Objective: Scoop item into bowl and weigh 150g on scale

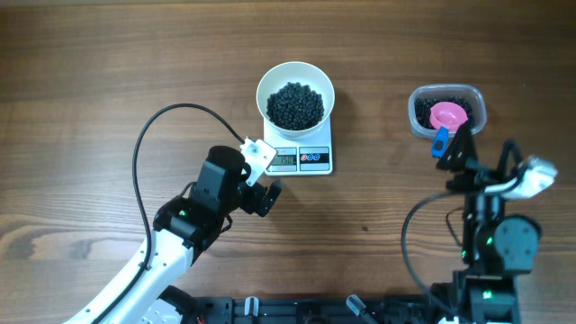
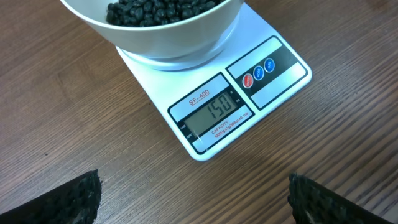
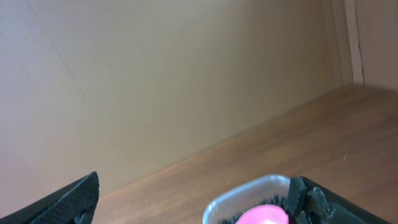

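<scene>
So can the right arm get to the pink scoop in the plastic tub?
Probably yes. The right gripper is open, close to the clear tub, and the pink scoop lies on top of the black beans inside. Nothing covers the tub or stands between them.

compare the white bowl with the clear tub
The bowl is round and white; the tub is clear and rounded-rectangular. The bowl sits on the scale, the tub on the table. The tub holds a pink scoop, the bowl none. Both hold black beans.
</scene>
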Action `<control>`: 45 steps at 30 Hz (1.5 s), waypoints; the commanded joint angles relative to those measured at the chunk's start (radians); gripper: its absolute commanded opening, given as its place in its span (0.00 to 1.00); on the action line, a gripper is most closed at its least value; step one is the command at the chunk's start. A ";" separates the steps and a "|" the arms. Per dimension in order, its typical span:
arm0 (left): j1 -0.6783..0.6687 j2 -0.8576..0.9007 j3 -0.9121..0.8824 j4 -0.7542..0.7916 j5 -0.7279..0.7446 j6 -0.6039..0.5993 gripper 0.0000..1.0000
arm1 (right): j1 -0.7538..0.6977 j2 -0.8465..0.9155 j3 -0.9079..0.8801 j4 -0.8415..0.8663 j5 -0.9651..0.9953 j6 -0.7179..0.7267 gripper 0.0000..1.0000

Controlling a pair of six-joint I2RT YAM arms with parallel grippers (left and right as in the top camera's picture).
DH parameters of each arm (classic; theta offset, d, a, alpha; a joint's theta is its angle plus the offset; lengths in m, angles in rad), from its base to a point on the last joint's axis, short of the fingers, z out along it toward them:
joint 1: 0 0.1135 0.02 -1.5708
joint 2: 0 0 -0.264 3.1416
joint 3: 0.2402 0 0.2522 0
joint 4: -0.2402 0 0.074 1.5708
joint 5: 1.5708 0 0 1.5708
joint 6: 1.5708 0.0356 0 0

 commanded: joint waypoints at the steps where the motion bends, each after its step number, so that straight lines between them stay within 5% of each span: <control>1: 0.009 0.000 -0.003 0.001 -0.006 0.005 1.00 | 0.024 -0.147 -0.115 0.016 0.041 0.013 1.00; 9: 0.009 0.000 -0.003 0.001 -0.006 0.005 1.00 | 0.069 -0.315 -0.243 0.014 -0.012 -0.036 1.00; 17: 0.009 0.000 -0.003 0.001 -0.006 0.005 1.00 | 0.072 -0.378 -0.254 -0.073 -0.264 -0.386 1.00; 45: 0.009 0.000 -0.003 0.001 -0.006 0.005 1.00 | 0.072 -0.377 -0.254 -0.174 -0.253 -0.374 1.00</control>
